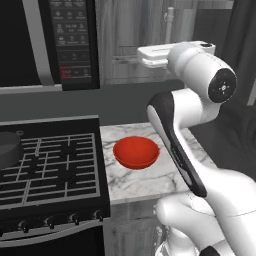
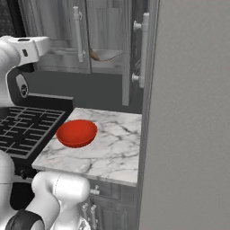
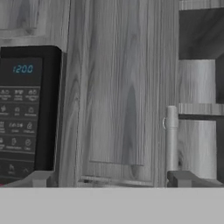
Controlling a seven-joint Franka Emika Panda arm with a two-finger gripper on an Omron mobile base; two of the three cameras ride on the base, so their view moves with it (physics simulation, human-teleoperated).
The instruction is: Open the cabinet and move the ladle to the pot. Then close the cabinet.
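The microwave (image 3: 26, 109) display reads "12:00" in the hand view; the keypad labels beneath it are too blurred to be read. The claw (image 3: 109, 177) is held open, its two fingertips (image 3: 39, 178) spread wide before the closed left door of the cabinet (image 3: 118, 96). In the right base view the right door (image 2: 137, 54) is seen swung open, and the ladle (image 2: 95, 55) is seen lying on the shelf inside. In the left base view the pot (image 1: 9, 149) is seen on the stove (image 1: 55, 170) at its left edge. A red bowl (image 2: 76, 132) rests near the left edge of the marble bench (image 2: 112, 152).
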